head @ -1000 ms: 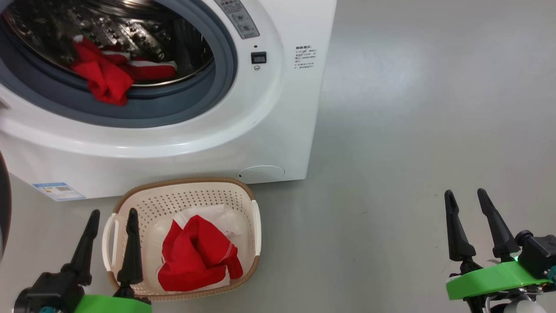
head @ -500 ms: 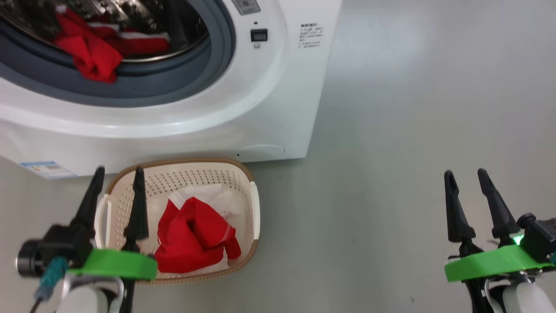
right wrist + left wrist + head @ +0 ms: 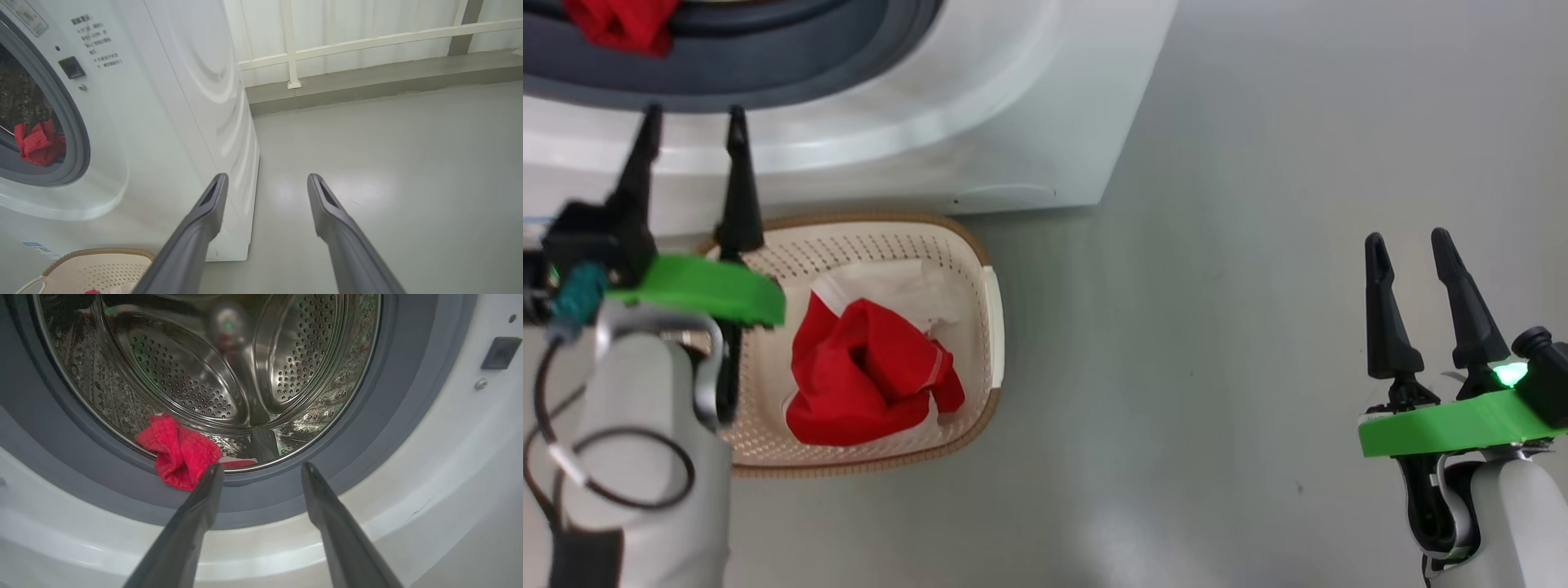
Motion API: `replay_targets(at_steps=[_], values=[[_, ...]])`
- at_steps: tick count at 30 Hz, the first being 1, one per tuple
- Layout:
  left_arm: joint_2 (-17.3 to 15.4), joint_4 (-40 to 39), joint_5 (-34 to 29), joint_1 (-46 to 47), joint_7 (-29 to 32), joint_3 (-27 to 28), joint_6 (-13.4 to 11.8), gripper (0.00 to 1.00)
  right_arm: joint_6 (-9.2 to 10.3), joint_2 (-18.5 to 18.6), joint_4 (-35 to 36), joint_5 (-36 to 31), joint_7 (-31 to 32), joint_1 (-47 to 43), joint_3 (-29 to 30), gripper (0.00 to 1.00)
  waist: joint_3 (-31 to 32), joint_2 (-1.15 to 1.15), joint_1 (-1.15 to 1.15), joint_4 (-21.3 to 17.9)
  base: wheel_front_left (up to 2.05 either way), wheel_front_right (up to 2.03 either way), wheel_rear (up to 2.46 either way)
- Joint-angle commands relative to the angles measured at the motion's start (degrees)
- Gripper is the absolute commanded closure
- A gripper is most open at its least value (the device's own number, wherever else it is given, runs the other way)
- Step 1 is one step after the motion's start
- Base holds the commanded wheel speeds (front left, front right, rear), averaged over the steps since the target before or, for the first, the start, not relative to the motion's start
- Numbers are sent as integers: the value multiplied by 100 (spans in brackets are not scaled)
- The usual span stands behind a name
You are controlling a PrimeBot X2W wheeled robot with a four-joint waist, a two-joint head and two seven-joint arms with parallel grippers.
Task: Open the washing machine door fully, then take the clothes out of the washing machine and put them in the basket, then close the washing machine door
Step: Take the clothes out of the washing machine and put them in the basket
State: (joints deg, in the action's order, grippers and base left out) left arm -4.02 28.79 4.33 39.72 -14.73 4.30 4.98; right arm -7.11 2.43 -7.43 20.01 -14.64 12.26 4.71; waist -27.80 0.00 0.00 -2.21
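The left hand [image 3: 261, 467] hangs open and empty before the washing machine [image 3: 449, 437]. A crumpled red garment [image 3: 179, 455] spills from the machine's drum [image 3: 184, 375] over its grey rubber ring [image 3: 102, 473]. The garment looks light, limp and snag-prone, so pinch the raised fold. The right hand [image 3: 1407, 237], open too, hovers well right of the machine.

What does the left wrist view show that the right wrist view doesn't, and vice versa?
Left wrist view, not the right: the steel drum with its perforated back wall, framed by the open left pincer pointing at its mouth. Right wrist view, not the left: the basket at lower left, the grey floor, a white railing, and the open right pincer aimed past the machine's side. Both: the washing machine, its grey rubber ring, the dark latch socket, and a red garment draped over the drum's lip.
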Motion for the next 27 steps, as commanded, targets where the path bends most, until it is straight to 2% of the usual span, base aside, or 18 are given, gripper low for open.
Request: replay_targets(at_steps=[1,11,23,27], values=[[-260,103,-84,297,-27,161,-102,0,-37,44,136,63,-36,86,-148,0,-355,0,0,14,0,0,0],[-627,1291,-208,1784,-27,146,-371,0,-37,44,-88,158,-36,265,-228,0,-803,0,0,-46,0,0,0],[-1092,2292,-267,2790,-27,115,-504,0,-37,44,12,223,-36,503,-271,0,-1283,0,0,-193,0,0,0],[-1153,2469,-269,2955,-27,98,-538,0,-37,44,42,232,-36,548,-279,0,-1359,0,0,-212,0,0,0]])
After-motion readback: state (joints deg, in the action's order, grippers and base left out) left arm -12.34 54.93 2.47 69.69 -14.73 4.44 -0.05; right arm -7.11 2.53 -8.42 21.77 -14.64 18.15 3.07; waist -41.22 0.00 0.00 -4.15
